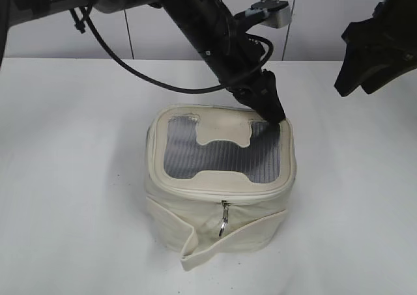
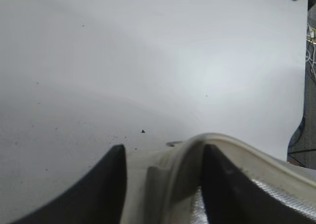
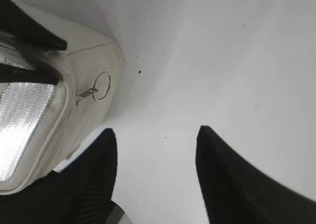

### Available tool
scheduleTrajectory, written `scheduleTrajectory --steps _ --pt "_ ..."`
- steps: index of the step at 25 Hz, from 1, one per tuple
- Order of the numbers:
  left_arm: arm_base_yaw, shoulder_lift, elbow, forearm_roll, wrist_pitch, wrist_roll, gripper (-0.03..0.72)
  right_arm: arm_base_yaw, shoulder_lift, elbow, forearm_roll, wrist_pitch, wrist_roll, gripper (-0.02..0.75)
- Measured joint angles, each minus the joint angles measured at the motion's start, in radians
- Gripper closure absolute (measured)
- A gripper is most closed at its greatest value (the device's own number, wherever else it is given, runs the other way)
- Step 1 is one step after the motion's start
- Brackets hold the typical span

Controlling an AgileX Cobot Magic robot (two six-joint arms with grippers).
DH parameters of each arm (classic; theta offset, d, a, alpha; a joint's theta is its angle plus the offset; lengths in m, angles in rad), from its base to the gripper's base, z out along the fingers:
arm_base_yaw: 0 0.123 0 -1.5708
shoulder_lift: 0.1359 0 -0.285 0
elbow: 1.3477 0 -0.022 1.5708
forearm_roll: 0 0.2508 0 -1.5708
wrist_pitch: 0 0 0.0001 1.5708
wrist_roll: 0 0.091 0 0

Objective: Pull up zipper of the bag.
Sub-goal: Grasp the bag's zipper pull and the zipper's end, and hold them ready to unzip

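At the far right corner of the bag's lid: left gripper (image 1: 277, 114), tips down on the rim, fingers (image 2: 111, 194) set astride the raised cream edge, closing on the bag (image 1: 220, 191) there. Zipper (image 1: 221, 195): thin track round the lid rim; one silver pull (image 1: 224, 218) with ring tab hangs on the near front face, a second ring pull (image 3: 96, 89) lies on the far side just beside that corner, untouched. Lid: grey mesh window (image 1: 221, 153) around a cream H-patch. Strap (image 1: 218, 243): loose, trailing off the near front onto the table (image 1: 71, 178). Bag stands mid-table. Right gripper (image 3: 155, 164): far right, raised well clear of the bag, jaws spread, nothing held.
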Motion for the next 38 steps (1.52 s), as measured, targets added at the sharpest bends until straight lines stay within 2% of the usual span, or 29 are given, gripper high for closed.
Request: scheduleTrajectory --steps 2,3,9,13,22,26,34,36,38 --pt "-0.009 0.0 0.0 0.018 -0.001 -0.002 0.583 0.0 0.0 0.0 0.0 0.0 0.001 0.33" --pt "-0.016 0.0 0.0 0.032 -0.003 -0.003 0.608 0.0 0.0 0.0 0.0 0.0 0.001 0.33" --pt "-0.028 -0.017 0.0 0.085 -0.01 -0.017 0.607 0.0 0.0 0.005 0.001 0.0 -0.051 0.34" --pt "-0.029 -0.049 0.022 0.105 -0.005 -0.017 0.607 0.0 -0.043 0.097 0.05 -0.014 -0.191 0.422" --pt "-0.029 -0.075 0.09 0.094 -0.039 -0.017 0.608 0.0 -0.261 0.502 0.234 -0.329 -0.581 0.455" --pt "-0.029 -0.081 0.092 0.094 -0.041 -0.017 0.608 0.0 -0.269 0.616 0.336 -0.439 -0.698 0.456" --pt "-0.03 -0.103 0.1 0.108 -0.029 -0.017 0.608 0.0 -0.269 0.647 0.312 -0.564 -0.687 0.452" --pt "-0.03 -0.103 0.1 0.109 -0.029 -0.017 0.608 -0.001 -0.269 0.646 0.353 -0.565 -0.733 0.439" --pt "-0.03 -0.103 0.1 0.109 -0.029 -0.017 0.608 -0.007 -0.265 0.642 0.45 -0.55 -0.83 0.428"
